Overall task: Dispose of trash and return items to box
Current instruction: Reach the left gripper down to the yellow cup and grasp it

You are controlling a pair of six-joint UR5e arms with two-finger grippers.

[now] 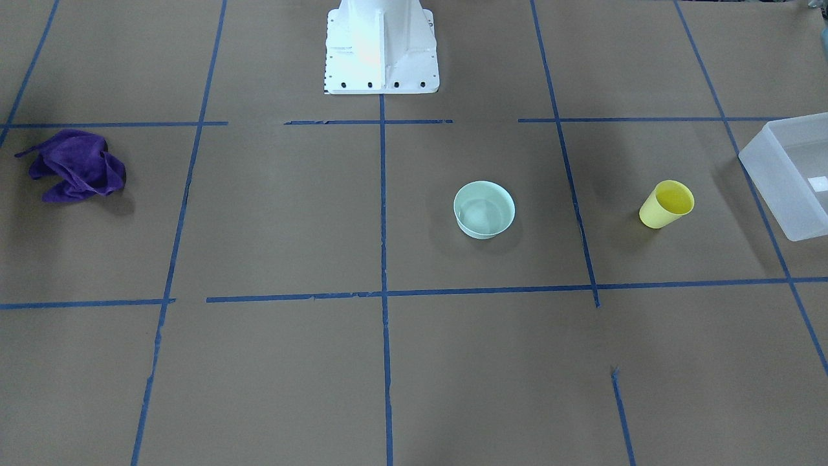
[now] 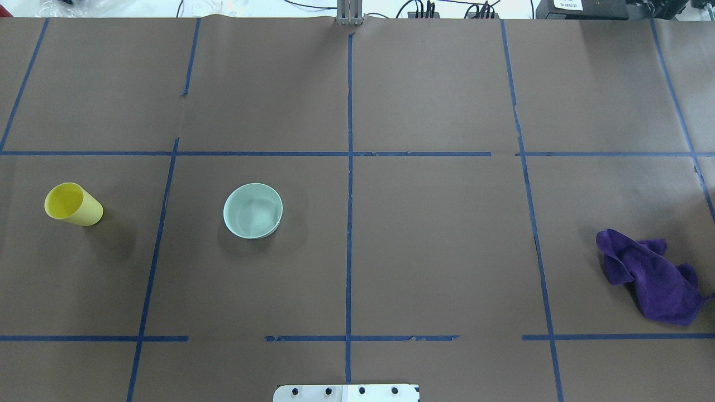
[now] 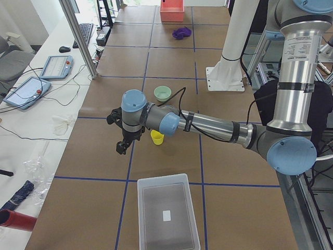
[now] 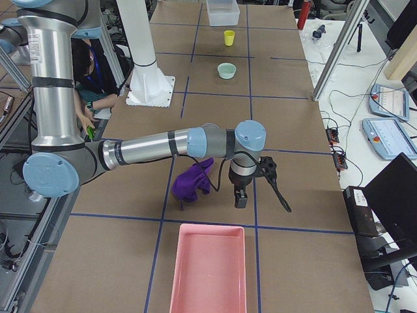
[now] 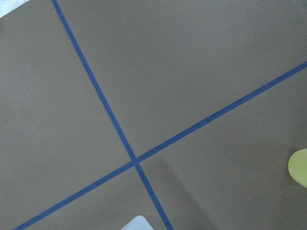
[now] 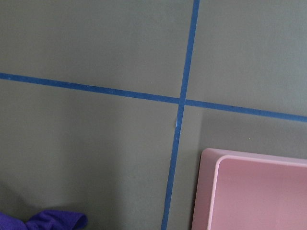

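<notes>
The yellow cup (image 1: 666, 205) stands upright near the box; it also shows in the overhead view (image 2: 72, 204). The mint-green bowl (image 1: 484, 209) sits upright and empty near mid-table, also in the overhead view (image 2: 253, 211). The frosted-white box (image 1: 786, 175) is at the table's left end, empty but for a white label (image 3: 166, 214). My left gripper (image 3: 120, 147) hangs above the table next to the cup (image 3: 156, 137); I cannot tell if it is open or shut. My right gripper (image 4: 241, 195) hangs beside the purple cloth (image 4: 193, 181); I cannot tell its state.
The crumpled purple cloth (image 1: 76, 165) lies at the table's right end. A pink tray (image 4: 208, 270) sits beyond it at that end, its corner in the right wrist view (image 6: 254, 191). The white robot base (image 1: 381, 45) stands at the table's robot-side edge. Blue tape lines grid the brown table.
</notes>
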